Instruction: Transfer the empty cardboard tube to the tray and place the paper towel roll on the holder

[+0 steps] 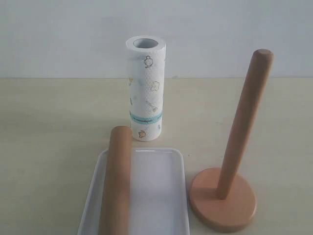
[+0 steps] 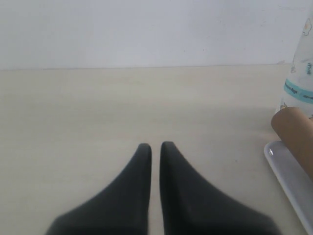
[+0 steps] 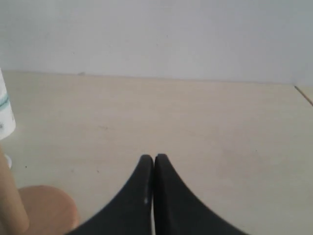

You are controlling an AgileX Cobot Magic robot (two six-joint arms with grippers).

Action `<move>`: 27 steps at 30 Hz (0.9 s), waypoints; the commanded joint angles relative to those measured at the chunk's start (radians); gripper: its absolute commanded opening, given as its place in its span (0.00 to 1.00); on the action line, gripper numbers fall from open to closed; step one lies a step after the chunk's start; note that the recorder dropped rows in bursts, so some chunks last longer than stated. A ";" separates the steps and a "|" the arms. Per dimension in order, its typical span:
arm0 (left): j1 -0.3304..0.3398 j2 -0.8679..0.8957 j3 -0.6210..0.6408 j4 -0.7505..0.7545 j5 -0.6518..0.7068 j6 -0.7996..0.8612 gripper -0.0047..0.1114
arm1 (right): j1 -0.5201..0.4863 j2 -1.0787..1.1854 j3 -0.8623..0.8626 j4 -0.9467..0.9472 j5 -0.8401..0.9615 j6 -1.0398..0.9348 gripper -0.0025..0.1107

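The tube (image 1: 116, 181) is a plain brown cardboard cylinder with a matte skin. It lies lengthwise along the left side of the tray (image 1: 161, 196), a smooth, glossy white rectangle with rounded corners and a low rim, and its far end pokes out past the tray's far rim. Just behind that end the roll (image 1: 145, 93) stands upright on the pale, matte surface (image 1: 49, 127). It is thick white embossed paper printed with small cartoon figures, with a teal band low down and an open hollow core on top. To the right of the tray stands the holder (image 1: 222, 198), light smooth wood with a round disc base and a tall, round-topped dowel, bare of any roll. The left jaws are black and tapered, drawn nearly together with only a thin slit between the tips, and they grip nothing. The tube's end (image 2: 296, 129), the tray rim (image 2: 286, 169) and the roll (image 2: 301, 83) lie well off to one side of them. The right jaws are pressed tip to tip, empty, with the holder's base (image 3: 46, 205) near them and off to one side.
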State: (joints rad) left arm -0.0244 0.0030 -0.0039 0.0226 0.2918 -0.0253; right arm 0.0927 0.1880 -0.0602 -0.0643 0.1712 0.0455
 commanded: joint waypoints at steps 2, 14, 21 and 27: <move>0.003 -0.003 0.004 -0.007 -0.001 -0.001 0.09 | -0.004 -0.060 0.060 0.001 0.000 -0.030 0.02; 0.003 -0.003 0.004 -0.007 -0.003 -0.001 0.09 | -0.024 -0.188 0.060 0.001 0.157 -0.030 0.02; 0.003 -0.003 0.004 -0.007 -0.003 -0.001 0.09 | -0.065 -0.188 0.060 0.001 0.161 -0.030 0.02; 0.003 -0.003 0.004 -0.007 -0.003 -0.001 0.09 | -0.064 -0.188 0.060 0.001 0.163 -0.030 0.02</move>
State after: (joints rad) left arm -0.0244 0.0030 -0.0039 0.0226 0.2918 -0.0253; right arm 0.0325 0.0056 0.0006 -0.0638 0.3340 0.0216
